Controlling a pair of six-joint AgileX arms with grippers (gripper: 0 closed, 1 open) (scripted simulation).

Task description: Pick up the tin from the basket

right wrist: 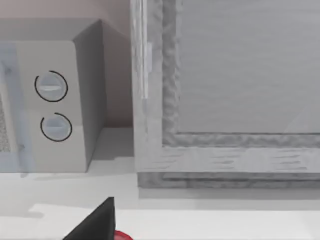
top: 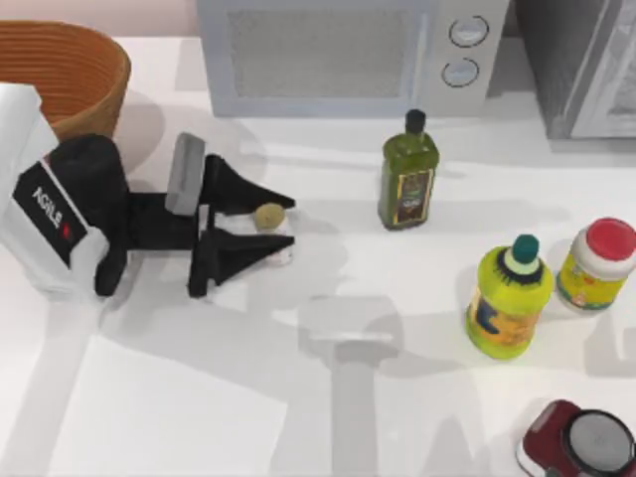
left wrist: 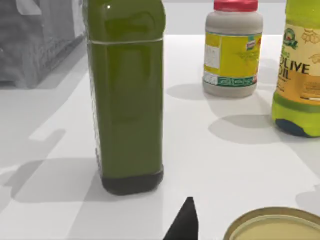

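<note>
top view — left hand [top: 260, 231] round tin [top: 269, 216]

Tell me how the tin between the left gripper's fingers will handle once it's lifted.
The tin looks rigid and short, so it probably won't crush. Its rounded side could slip or twist between the left gripper fingers. Being small, it's likely light.

Woven wicker basket [top: 60, 70], metal-topped tin [top: 269, 217]

bright, even light; soft grey shadows
</note>
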